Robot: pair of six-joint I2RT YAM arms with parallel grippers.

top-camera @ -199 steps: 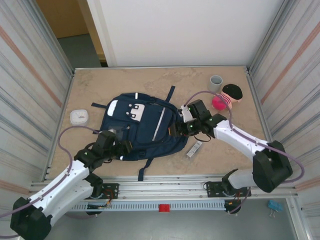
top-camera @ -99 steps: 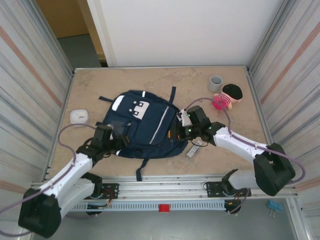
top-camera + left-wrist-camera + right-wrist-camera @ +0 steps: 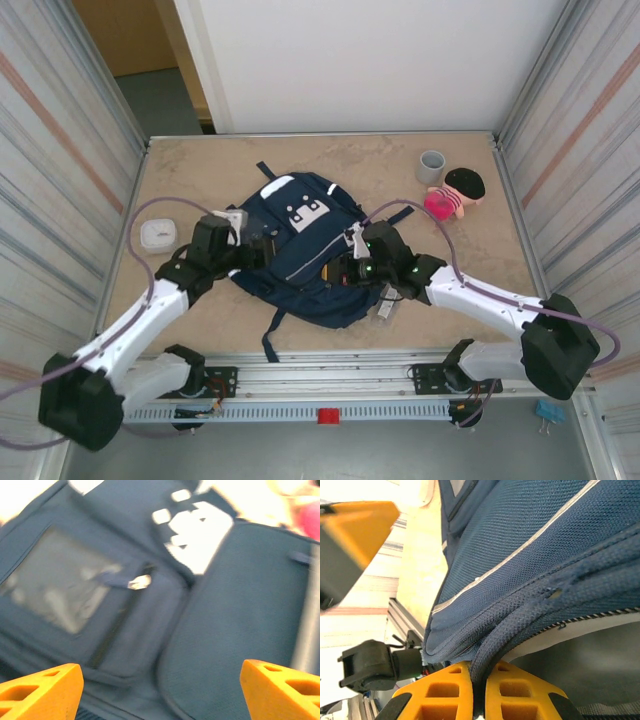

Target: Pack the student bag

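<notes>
Right wrist: end effector point(image 3: 479, 690) on bag point(image 3: 530, 545)

student bag point(image 3: 305, 255) on table point(image 3: 200, 170); cup point(image 3: 431, 166) and doll point(image 3: 458, 190) behind it, rightward; disc point(image 3: 157, 234) left

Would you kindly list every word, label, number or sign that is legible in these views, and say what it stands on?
No text can be read in any view.
White patch on the student bag: dark marks, too small from the top view, blurred from the left wrist; no letters made out.
Clear pocket window: blurred, nothing legible.
Small pale item beside the bag: too small to tell.
</notes>
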